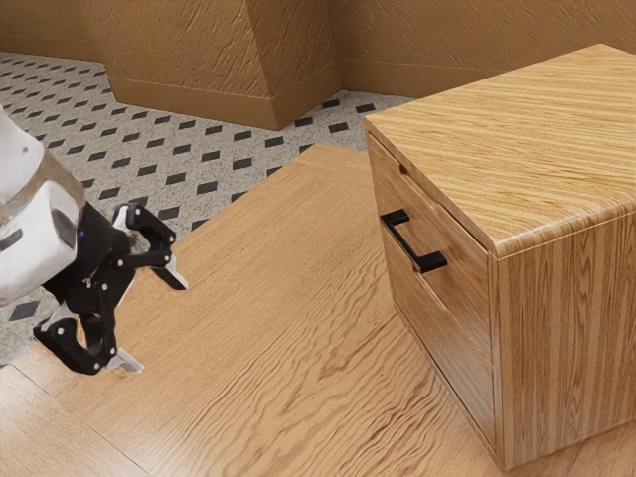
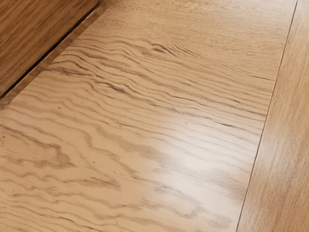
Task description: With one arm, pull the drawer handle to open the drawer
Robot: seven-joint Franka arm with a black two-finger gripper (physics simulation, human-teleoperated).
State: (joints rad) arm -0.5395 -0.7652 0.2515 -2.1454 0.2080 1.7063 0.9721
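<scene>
The gripper (image 1: 151, 322) hangs just above the wooden table (image 1: 298, 338) at the exterior view's left, its two black fingers spread wide with nothing between them. The drawer handle (image 1: 412, 241), a black bar, sits on the upper drawer (image 1: 429, 211) of a wooden cabinet (image 1: 527, 129) at the exterior view's right, well apart from the gripper. The drawer's front lies flush with the cabinet's face. Between gripper and handle there is bare tabletop. Behind the table, a black-and-white tiled floor (image 1: 149, 119) runs to a wooden wall (image 1: 199, 45). Most of the arm is cut off at the frame's edge. In the wrist view, table boards (image 2: 154, 135) lie under the hand, and a darker wooden panel (image 2: 24, 34) borders them; I cannot tell what it belongs to.
</scene>
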